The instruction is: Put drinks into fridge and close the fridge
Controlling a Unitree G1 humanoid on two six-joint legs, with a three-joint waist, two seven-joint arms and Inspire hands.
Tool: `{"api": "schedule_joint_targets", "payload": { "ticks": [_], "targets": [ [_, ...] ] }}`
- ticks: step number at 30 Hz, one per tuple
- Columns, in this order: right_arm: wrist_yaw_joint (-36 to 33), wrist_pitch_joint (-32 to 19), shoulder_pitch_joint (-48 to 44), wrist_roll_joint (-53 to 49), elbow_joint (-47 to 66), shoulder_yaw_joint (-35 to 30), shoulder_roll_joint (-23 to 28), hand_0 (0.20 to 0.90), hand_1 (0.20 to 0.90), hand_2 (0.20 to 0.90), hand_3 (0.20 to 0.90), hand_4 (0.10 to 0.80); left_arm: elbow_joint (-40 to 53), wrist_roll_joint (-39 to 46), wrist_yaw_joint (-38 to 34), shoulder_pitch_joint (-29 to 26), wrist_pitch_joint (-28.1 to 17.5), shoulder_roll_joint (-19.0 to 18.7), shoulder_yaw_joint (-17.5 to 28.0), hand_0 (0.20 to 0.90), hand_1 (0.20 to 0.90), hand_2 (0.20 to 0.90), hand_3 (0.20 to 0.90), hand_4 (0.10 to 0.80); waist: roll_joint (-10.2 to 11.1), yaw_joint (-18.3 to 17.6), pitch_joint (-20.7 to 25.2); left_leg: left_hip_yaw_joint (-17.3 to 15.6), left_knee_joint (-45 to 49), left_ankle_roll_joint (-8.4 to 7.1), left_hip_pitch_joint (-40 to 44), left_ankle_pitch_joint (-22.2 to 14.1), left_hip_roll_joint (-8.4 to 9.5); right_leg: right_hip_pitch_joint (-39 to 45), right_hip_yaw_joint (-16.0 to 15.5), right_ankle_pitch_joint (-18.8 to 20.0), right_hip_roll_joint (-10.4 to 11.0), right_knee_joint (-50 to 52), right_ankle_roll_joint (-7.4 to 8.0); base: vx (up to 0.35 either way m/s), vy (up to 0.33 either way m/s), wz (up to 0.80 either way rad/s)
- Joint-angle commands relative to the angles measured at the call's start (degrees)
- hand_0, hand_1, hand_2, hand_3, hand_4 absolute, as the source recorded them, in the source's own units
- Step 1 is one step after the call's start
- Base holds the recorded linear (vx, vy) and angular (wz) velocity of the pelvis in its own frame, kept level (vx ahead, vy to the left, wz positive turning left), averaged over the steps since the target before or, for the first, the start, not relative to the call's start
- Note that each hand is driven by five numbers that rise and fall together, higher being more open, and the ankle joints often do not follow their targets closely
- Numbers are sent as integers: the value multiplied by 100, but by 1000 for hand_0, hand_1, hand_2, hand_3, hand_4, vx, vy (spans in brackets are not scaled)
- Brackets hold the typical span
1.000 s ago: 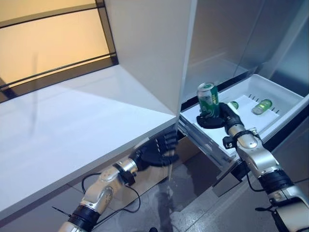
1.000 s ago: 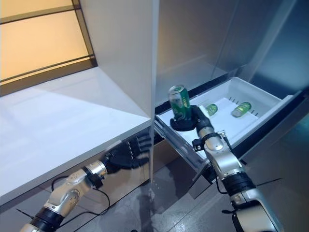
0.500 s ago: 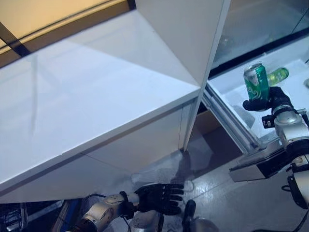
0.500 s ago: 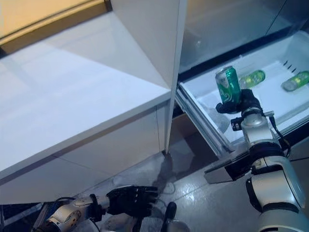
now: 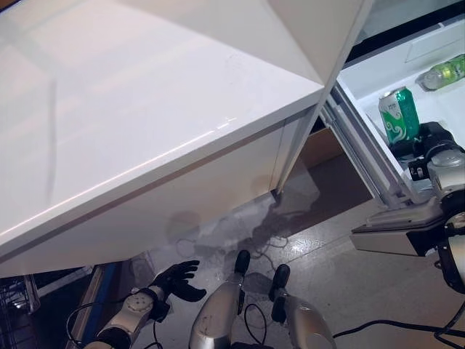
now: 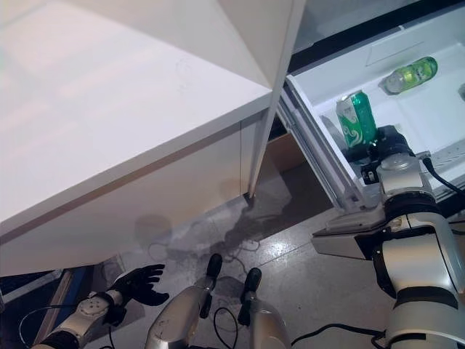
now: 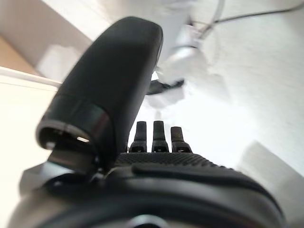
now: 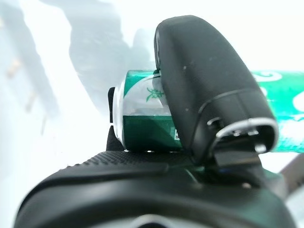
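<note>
My right hand [image 5: 429,140] is shut on a green can [image 5: 399,115] and holds it tipped over low inside the white fridge drawer [image 5: 367,78], near its front left corner. The right wrist view shows the can [image 8: 142,126] clasped between thumb and fingers. A green bottle [image 5: 445,71] lies on its side farther back in the drawer; it also shows in the right eye view [image 6: 411,73]. My left hand [image 5: 174,280] hangs low near the floor under the white counter, fingers spread and empty.
A white counter [image 5: 131,109] fills the left and middle. A tall white fridge side panel [image 5: 320,29] rises beside the drawer. The drawer's metal rail [image 5: 363,167] runs along its left side. Grey floor [image 5: 341,276] lies below.
The camera has tilted downward. My right hand has lowered the can into the drawer. My left hand has dropped and moved left toward the floor.
</note>
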State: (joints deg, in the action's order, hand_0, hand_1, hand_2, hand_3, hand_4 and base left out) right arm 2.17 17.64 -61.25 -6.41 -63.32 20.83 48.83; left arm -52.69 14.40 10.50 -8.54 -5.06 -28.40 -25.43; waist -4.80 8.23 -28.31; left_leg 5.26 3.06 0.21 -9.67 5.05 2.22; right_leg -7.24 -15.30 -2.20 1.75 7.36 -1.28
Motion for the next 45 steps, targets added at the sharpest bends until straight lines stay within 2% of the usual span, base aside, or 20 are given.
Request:
{"api": "schedule_joint_targets", "payload": {
  "ticks": [1, 5, 10, 11, 12, 13, 18, 20, 28, 35, 40, 45],
  "targets": [
    [61, 13, -532, 336, 253, 481, 833, 300, 300, 300, 200, 100, 110, -92, 15, 321, 4, 117, 188, 900, 900, 900, 900, 800, 89, 29, 337, -292, 684, -189, -348, -407, -264, -502, 234, -336, -35, 766, 83, 0, 0, 0],
    [507, 295, -587, 679, 59, 587, 954, 300, 300, 300, 200, 100, 230, -53, 122, 320, 27, 79, 315, 900, 900, 900, 900, 800, 138, 81, 332, -296, 674, -160, -324, -427, -238, -464, 211, -340, -33, 756, 84, 0, 0, 0],
    [1122, 410, -589, 1142, -222, 660, 1132, 300, 300, 300, 200, 100, 484, -186, 332, 387, -52, -20, 235, 900, 900, 900, 900, 800, 214, 152, 384, -303, 596, -138, -204, -430, -219, -320, 188, -321, -33, 684, 100, 0, 0, 0],
    [1214, 431, -590, 1181, -268, 681, 1147, 476, 476, 476, 406, 306, 514, -207, 363, 399, -76, -28, 204, 900, 900, 900, 900, 800, 229, 159, 397, -304, 575, -134, -169, -430, -212, -282, 193, -316, -36, 664, 104, 0, 0, 0],
    [1295, 435, -580, 1209, -311, 681, 1152, 476, 476, 476, 406, 306, 531, -212, 385, 410, -82, -33, 185, 900, 900, 900, 900, 800, 244, 164, 415, -308, 547, -130, -127, -432, -207, -239, 199, -312, -39, 636, 109, 0, 0, 0],
    [1410, 458, -560, 1277, -346, 674, 1161, 900, 900, 900, 900, 800, 540, -236, 397, 417, -83, -28, 164, 900, 900, 900, 900, 800, 262, 170, 439, -312, 516, -127, -80, -433, -204, -190, 199, -306, -40, 605, 114, 0, 0, 0],
    [1493, 293, -429, 1206, -405, 625, 1146, 900, 900, 900, 900, 800, 530, -343, 396, 451, -11, -9, 141, 900, 900, 900, 900, 800, 330, 179, 548, -351, 374, -110, 100, -418, -193, -4, 210, -246, -51, 440, 142, 0, 0, 0],
    [1341, 59, -356, 1045, -363, 573, 1156, 900, 900, 900, 900, 800, 456, -394, 383, 452, 81, 2, 177, 900, 900, 900, 900, 800, 371, 156, 625, -390, 298, -104, 220, -434, -190, 110, 227, -230, -56, 347, 161, 4, 16, -1],
    [693, -626, 211, -324, 814, -87, 1408, 900, 900, 900, 900, 800, 21, -775, 245, 609, 367, 105, 585, 900, 900, 900, 900, 800, 622, -66, 1080, -621, 78, -105, 691, -569, -154, 559, 344, -174, -41, -13, 287, 6, 31, -14],
    [-467, -1297, 1655, -1676, 2694, -1622, 1413, 900, 900, 900, 900, 800, -350, -1011, 266, 880, 307, 345, 931, 900, 900, 900, 900, 800, 718, -424, 1607, -858, 41, -76, 1033, -784, -133, 790, 537, -181, 6, -132, 402, 19, 50, -18],
    [-1355, -1720, 2965, -2889, 3720, -2913, 549, 900, 900, 900, 900, 800, -588, -1021, 219, 1011, 195, 631, 986, 900, 900, 900, 900, 800, 664, -701, 1985, -1062, -100, -62, 1312, -901, -132, 932, 716, -193, 24, -252, 493, 47, 68, -27],
    [-1484, -2090, 3690, -4141, 3949, -3454, -433, 900, 900, 900, 900, 800, -773, -1029, 191, 970, 185, 806, 935, 900, 900, 900, 900, 800, 614, -817, 2123, -1153, -61, -22, 1498, -1049, -124, 1063, 814, -267, 70, -225, 529, 62, 17, -23]
  ]
}}
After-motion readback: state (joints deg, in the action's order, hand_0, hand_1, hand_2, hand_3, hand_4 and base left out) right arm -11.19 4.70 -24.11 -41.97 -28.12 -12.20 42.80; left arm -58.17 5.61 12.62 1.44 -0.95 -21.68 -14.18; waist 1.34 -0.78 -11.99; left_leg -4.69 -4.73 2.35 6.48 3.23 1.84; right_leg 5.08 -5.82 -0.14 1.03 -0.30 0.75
